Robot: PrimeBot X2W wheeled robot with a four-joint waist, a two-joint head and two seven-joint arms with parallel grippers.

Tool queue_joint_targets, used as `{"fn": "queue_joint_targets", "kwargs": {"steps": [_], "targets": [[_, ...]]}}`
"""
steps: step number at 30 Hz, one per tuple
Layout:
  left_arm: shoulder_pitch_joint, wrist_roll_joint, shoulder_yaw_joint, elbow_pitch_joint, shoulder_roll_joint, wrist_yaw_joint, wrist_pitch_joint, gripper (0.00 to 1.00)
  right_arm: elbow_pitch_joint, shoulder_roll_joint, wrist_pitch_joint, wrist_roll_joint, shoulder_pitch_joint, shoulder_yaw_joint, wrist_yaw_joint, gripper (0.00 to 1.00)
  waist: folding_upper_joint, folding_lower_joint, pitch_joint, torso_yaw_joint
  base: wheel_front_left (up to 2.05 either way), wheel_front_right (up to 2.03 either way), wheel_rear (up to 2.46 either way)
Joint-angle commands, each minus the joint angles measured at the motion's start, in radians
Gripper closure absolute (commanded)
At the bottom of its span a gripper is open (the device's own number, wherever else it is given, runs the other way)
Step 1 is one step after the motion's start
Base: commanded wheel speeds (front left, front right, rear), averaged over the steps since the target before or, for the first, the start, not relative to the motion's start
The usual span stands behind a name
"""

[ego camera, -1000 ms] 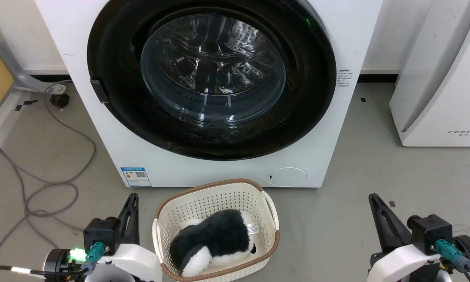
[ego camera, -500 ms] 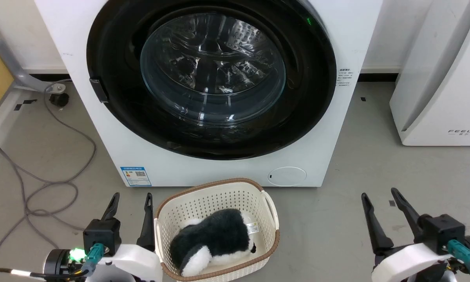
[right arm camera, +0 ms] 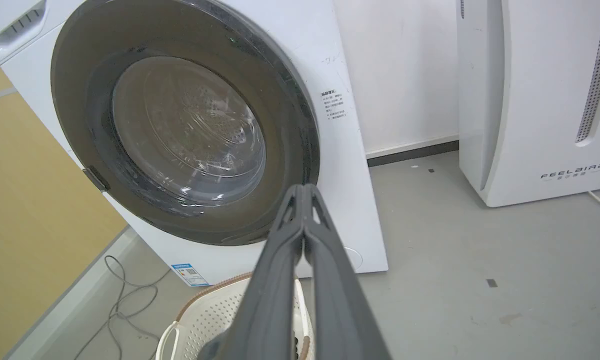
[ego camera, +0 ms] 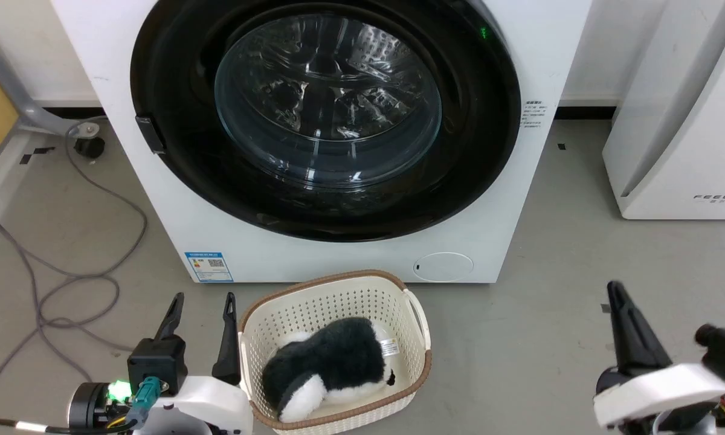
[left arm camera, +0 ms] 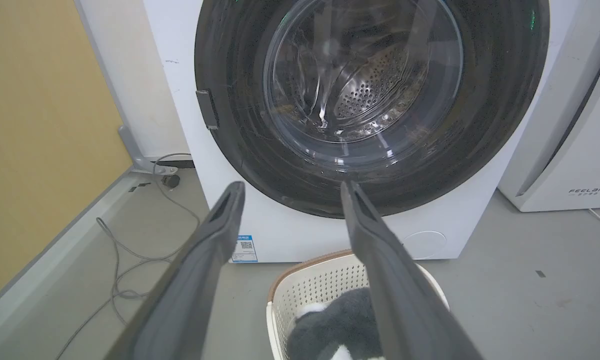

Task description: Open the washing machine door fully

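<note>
Front-loader, door closed: the washer (ego camera: 314, 260) is seen standing on the grey floor (ego camera: 550, 241), its door (ego camera: 471, 151) shut flush against the white front. The door, a glossy black ring nearly as wide as the machine, is centred on a bulging clear glass bowl (ego camera: 328, 99), through which the perforated steel drum (left arm camera: 370, 85) is glimpsed. A small dark tab (ego camera: 151, 134) is set at the door's left edge. A white appliance (ego camera: 670, 121) is placed well apart at the right. A cream basket (ego camera: 332, 278) with a brown rim is set just before the washer, and a black-and-white plush toy (ego camera: 332, 362) is laid in it. The left tool (ego camera: 204, 297) is held open just beside the basket's left side, its fingers (ego camera: 228, 338) spread, with nothing between them. The right tool (ego camera: 615, 290) is held closed and empty low at the right, its fingers pressed together. A blue label (ego camera: 208, 266) and a round cap (ego camera: 443, 266) are seen on the washer's lower front. A grey cable (ego camera: 96, 278) is looped on the floor at the left.
</note>
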Motion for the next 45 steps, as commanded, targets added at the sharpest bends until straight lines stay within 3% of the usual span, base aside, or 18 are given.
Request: {"fn": "queue_joint_targets", "kwargs": {"steps": [1, 11, 26, 45], "targets": [[-0.015, -0.009, 0.001, 0.001, 0.000, 0.007, -0.012, 0.00, 0.009, 0.000, -0.012, 0.057, -0.033, -0.010, 0.000, 1.00, 0.0000, 0.0000, 0.004, 0.001, 0.00, 0.00, 0.00], [-0.040, -0.014, 0.000, -0.005, 0.000, 0.019, -0.033, 0.00, 0.064, -0.007, -0.021, 0.260, -0.129, -0.068, 0.000, 1.00, 0.0000, 0.0000, 0.043, 0.010, 0.00, 0.00, 0.00], [-0.100, -0.015, 0.001, -0.022, 0.000, 0.034, -0.064, 0.00, 0.225, -0.071, -0.039, 0.501, -0.358, -0.158, 0.000, 1.00, 0.0000, 0.0000, 0.127, 0.036, 0.00, 0.00, 0.00], [-0.177, -0.038, -0.013, -0.044, 0.000, 0.064, -0.104, 0.00, 0.453, -0.176, -0.087, 0.646, -0.731, -0.119, 0.000, 1.00, 0.0000, -0.0001, 0.265, 0.094, 0.00, 0.00, 0.00]]}}
